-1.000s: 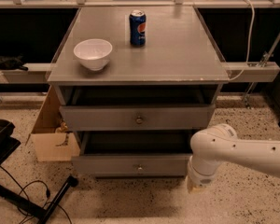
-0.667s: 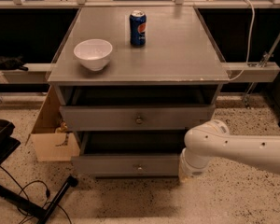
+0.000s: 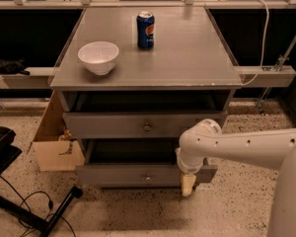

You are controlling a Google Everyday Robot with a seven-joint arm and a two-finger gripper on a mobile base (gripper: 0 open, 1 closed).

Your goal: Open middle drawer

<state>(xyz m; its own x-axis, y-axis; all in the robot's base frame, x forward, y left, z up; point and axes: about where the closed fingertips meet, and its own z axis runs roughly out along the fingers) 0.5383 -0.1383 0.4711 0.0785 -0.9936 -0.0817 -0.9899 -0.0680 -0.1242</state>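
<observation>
The grey cabinet has two drawer fronts showing, each with a small round knob. The middle drawer (image 3: 113,125) is the upper front, with its knob (image 3: 147,127) at centre; it stands slightly out from the cabinet, with a dark gap above it. My white arm (image 3: 237,149) comes in from the right. Its gripper (image 3: 188,184) hangs down in front of the right end of the lower drawer (image 3: 113,174), below and right of the middle drawer's knob, touching neither knob.
A white bowl (image 3: 98,57) and a blue soda can (image 3: 145,29) stand on the cabinet top (image 3: 187,58). A cardboard box (image 3: 56,147) sits on the floor at the cabinet's left. A black stand and cables (image 3: 34,209) lie at lower left.
My arm has swung left, from beside the cabinet's right edge to in front of it. The gripper now hangs before the lower drawer's right end. The drawers have not moved.
</observation>
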